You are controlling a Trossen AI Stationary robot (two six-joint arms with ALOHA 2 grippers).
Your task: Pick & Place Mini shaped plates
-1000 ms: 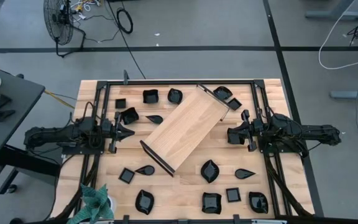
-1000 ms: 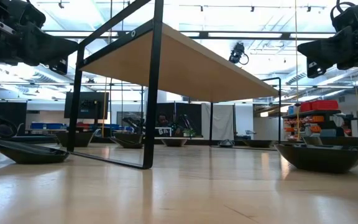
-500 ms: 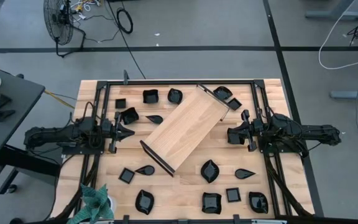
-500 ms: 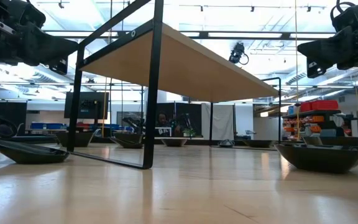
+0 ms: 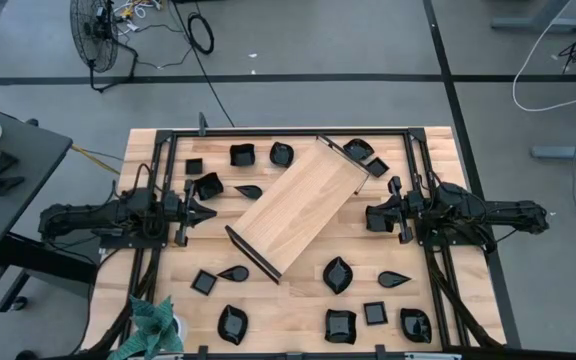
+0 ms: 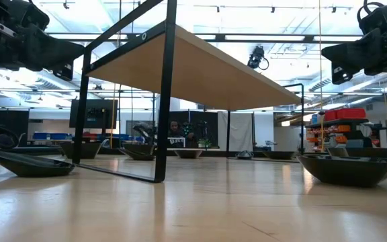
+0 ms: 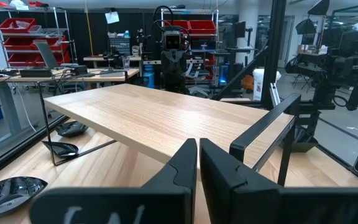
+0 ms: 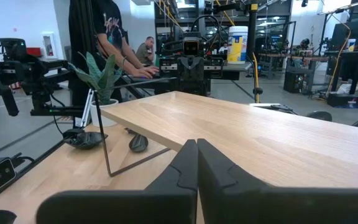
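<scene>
Mini shaped plates (image 5: 337, 274): scattered across the surface (image 5: 438, 150), one group along the far edge, another along the near edge. None held. Long wooden shelf stands diagonally at the centre. Left tool (image 5: 206, 209) closed, empty, near the left edge beside the shelf. Right tool (image 5: 370, 216) closed, empty, near the right edge, facing the shelf.
</scene>
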